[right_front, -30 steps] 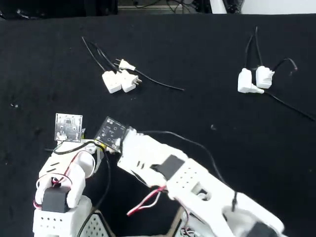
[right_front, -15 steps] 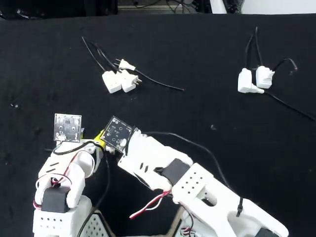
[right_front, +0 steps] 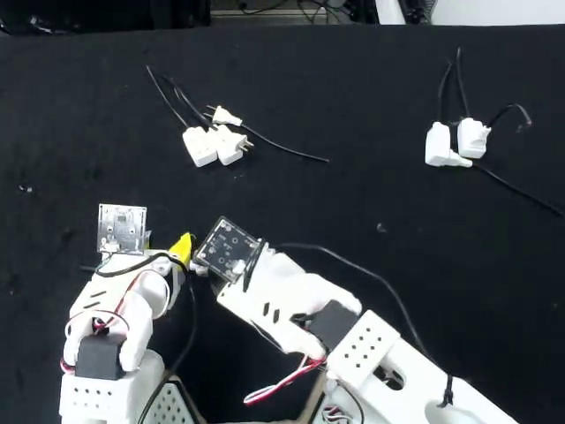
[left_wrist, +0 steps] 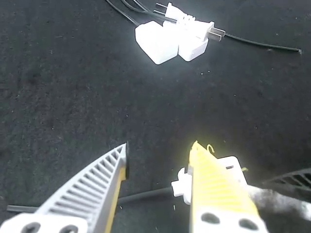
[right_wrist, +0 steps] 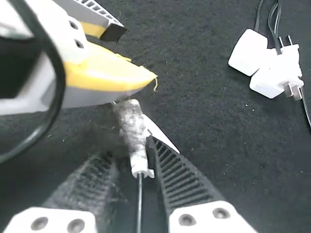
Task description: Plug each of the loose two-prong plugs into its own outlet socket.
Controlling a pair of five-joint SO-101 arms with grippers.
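A small white plug [right_wrist: 132, 131] on a thin black wire lies low over the black table, and my right gripper [right_wrist: 129, 147] is shut on it. Beside it is the yellow finger [right_wrist: 112, 73] of my left gripper [left_wrist: 159, 150], which is open with the wire crossing its gap. The plug [left_wrist: 181, 182] passes beneath that yellow finger [right_front: 181, 246]. Farther out lies a cluster of white socket blocks and a two-prong plug [right_front: 214, 141], also seen from both wrists as the cluster [left_wrist: 175, 36] and the cluster [right_wrist: 267, 63].
A second pair of white blocks with black wires [right_front: 455, 144] lies at the far right. Thin black wires run across the black cloth [right_front: 353, 203] from both clusters. Both arm bases crowd the near edge.
The right arm has shifted to the right and slightly nearer, taking its wrist board with it. This uncovered the left gripper's yellow finger. The left arm has stayed still.
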